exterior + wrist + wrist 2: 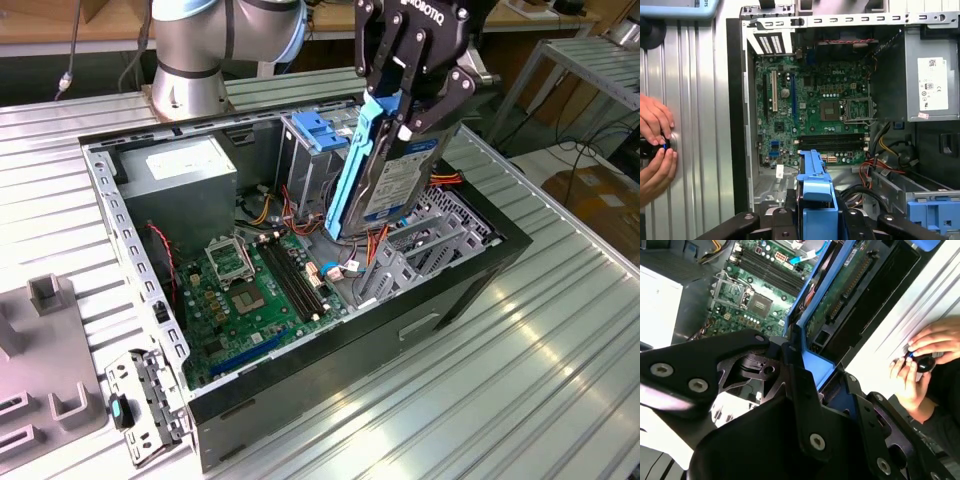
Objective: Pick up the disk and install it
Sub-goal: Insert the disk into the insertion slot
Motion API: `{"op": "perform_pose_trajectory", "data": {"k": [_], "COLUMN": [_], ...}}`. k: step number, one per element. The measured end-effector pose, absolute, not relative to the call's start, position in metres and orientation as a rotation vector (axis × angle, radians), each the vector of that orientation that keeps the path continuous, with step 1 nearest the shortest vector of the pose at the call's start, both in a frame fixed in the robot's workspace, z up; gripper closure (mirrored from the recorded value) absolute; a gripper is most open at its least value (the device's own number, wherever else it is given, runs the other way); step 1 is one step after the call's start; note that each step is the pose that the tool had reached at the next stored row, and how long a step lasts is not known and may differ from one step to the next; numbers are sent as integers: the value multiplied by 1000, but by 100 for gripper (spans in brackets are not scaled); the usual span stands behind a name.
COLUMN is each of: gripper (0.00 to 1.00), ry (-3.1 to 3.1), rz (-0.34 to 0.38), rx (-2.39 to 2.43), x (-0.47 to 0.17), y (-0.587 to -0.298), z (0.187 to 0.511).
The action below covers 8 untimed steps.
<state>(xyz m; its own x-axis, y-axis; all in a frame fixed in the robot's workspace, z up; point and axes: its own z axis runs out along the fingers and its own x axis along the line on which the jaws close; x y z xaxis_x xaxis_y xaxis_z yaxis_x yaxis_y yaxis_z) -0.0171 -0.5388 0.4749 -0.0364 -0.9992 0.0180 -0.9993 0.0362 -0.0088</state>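
My gripper [408, 112] is shut on the disk [392, 188]. It holds the disk on edge, tilted, above the open computer case [470, 275]. The disk is silver metal with a white-and-blue label and a blue rail [350, 180] along its side. Its lower end hangs just above the grey bay brackets [415, 260] at the case's right side in the exterior view. In the second wrist view the disk's green circuit board [840, 295] faces the camera past the black gripper [807, 390]. In the first wrist view the blue rail [815, 187] sticks out from the gripper [815, 222] toward the motherboard.
Inside the case lie a green motherboard [250, 290], a grey power-supply box [190, 170], a drive cage with a blue latch [315, 130] and loose cables [350, 265]. A person's hands [655, 145] work a small black knob on the ribbed table beside the case. A grey fixture [50, 350] stands at the exterior view's left.
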Motion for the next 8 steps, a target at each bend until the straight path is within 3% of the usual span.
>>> {"op": "perform_pose_trajectory", "data": {"k": [8], "gripper": [63], "ry": [-2256], "rz": [30], "rx": [2176], "x": [10], "y": [-548], "z": [474]}}
